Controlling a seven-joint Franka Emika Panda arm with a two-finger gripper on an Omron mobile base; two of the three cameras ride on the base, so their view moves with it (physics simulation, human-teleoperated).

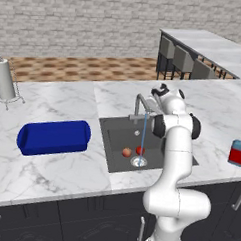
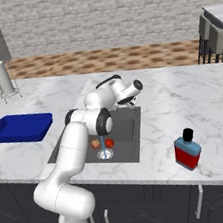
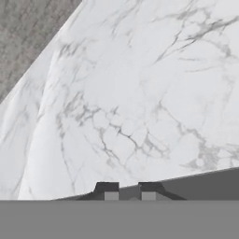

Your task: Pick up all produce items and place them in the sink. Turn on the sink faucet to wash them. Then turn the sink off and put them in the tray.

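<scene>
Two small round fruits, an orange-red apple-like one (image 1: 126,152) and a brighter red tomato-like one (image 1: 140,150), lie side by side in the dark grey recessed sink (image 1: 116,140), just beside its round silver drain (image 1: 138,162). A thin stream of water (image 1: 143,138) falls from the slim silver gooseneck faucet (image 1: 140,106). The gripper (image 3: 129,193) is partly open and holds nothing, above the white marble counter (image 3: 140,93). The long deep-blue tray (image 1: 53,137) sits left of the sink.
</scene>
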